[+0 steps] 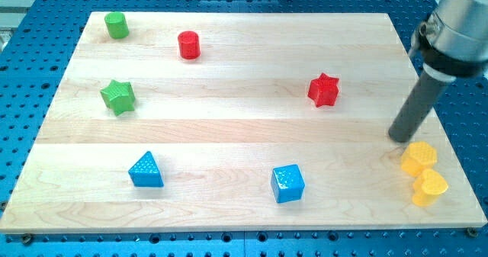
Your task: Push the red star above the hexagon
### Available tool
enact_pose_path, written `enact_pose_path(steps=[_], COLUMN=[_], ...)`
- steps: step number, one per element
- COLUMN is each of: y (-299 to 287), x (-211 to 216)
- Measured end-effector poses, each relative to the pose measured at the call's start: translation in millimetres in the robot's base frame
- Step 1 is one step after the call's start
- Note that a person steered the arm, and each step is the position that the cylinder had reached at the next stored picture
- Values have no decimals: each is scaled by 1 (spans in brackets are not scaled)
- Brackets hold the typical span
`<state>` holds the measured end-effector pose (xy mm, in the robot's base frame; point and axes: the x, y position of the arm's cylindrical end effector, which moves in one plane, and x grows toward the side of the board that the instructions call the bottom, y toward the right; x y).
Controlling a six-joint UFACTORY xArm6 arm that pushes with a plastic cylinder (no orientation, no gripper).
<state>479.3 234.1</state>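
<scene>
From my tip [399, 137], a bare rod with no jaws to spread or pinch, the red star [323, 90] lies at ten o'clock, well apart. The yellow hexagon [419, 159] sits just beside my tip at four o'clock. Both are small plastic blocks on smooth pale wood [229, 135].

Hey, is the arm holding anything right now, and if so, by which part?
Nothing is held. The arm ends in a bare rod; my tip rests on the board just up and left of the yellow hexagon, with the red star well off toward the view's left.
</scene>
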Motion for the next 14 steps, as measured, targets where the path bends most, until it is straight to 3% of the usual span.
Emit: enact_pose_path(steps=[1,2,3,4,5,6,7,8,10,12,13,14], y=[-21,-100,-161,-175,-146,-122,-110,-142,-65,-55,-81,-53], x=[-23,10,-39,-88,-88,-43,-43,-65,-65,-14,-45,-54])
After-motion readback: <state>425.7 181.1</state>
